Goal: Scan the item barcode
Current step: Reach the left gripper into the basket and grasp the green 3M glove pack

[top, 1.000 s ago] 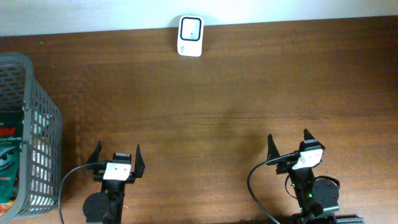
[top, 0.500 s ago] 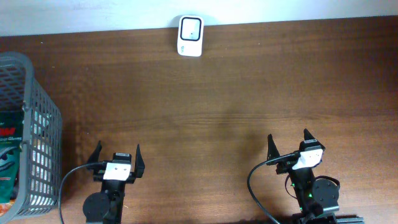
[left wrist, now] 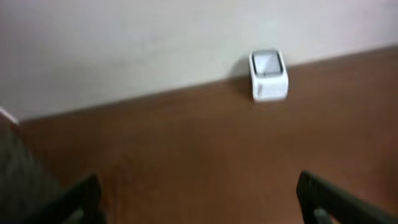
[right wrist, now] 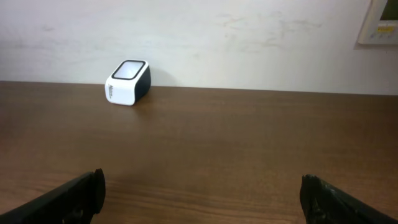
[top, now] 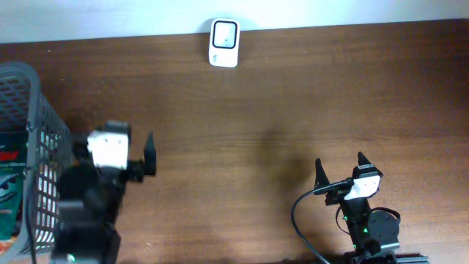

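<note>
While my right pincer (top: 340, 161) rests where it was a second ago, at 5 o'clock on the table (top: 293, 95), fingers apart and empty, my left pincer (top: 111, 141) has left its 7 o'clock rest and swung up toward 9 o'clock.

Overhead view: my left arm is blurred by motion, its wrist now just beside the mesh side of the grey basket (top: 44, 139). One dark finger shows plainly on the 3 o'clock side; the other is lost against the mesh.

Left wrist view: both fingers stand wide apart with nothing between them and bare wood ahead.

The item to be scanned, a printed packet (top: 10, 183), lies inside the basket at the table's 9 o'clock edge, partly cut off by the frame. Its barcode cannot be seen.

The white scanner (top: 223, 33) sits at 12 o'clock on the table's far edge, window facing up, well apart from both arms.

Judgement: the shift marks the opening of the reach. My left arm appears headed for the basket to fetch the packet; pick-up, carry and presentation to the scanner are all yet to come.
</note>
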You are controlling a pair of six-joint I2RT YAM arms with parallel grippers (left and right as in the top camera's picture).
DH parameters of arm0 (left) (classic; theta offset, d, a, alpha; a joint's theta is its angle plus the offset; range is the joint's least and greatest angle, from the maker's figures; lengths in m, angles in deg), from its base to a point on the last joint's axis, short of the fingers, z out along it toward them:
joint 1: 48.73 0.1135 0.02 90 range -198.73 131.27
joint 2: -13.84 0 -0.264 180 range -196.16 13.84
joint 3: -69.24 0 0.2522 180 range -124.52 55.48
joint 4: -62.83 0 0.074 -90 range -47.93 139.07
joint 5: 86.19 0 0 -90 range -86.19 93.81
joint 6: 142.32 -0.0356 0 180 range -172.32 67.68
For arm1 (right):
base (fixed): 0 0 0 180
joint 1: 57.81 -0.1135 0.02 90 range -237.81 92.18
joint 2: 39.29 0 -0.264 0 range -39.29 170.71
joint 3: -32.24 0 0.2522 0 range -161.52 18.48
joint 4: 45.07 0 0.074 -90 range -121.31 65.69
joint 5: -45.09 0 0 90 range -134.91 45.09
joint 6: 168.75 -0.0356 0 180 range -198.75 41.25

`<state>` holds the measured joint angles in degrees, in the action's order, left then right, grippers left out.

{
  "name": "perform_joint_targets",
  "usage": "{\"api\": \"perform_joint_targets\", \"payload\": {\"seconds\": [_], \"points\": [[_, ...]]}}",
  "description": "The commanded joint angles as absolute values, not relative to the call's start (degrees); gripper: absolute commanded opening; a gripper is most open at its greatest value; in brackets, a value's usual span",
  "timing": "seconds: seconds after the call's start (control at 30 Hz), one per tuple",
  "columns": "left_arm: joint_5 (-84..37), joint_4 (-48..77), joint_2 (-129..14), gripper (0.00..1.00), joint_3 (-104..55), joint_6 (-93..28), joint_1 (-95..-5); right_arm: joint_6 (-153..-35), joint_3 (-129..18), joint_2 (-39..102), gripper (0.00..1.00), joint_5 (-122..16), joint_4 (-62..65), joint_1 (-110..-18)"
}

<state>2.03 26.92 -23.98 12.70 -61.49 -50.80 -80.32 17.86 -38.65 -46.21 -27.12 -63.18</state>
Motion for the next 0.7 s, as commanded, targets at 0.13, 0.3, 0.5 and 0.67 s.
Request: {"api": "perform_joint_targets", "payload": {"seconds": [0.13,0.3,0.5,0.67], "points": [[1.4,-19.7,-62.7,0.99,-40.3,-61.1,-50.4,-80.9,18.2,-39.0,0.98,-45.7,-26.8,-63.4],[1.7,-19.5,-70.3,0.99,-41.2,-61.6,-50.4,-80.9,18.2,-39.0,0.99,-45.7,-26.8,-63.4],[16.8,-20.2,-71.1,0.99,-57.6,-54.4,-43.1,-80.9,18.2,-39.0,0.98,-45.7,-26.8,-63.4],[18.7,-23.1,-71.8,0.99,-64.9,-43.1,-18.8,-80.9,18.2,-39.0,0.98,-45.7,-26.8,-63.4]]}}
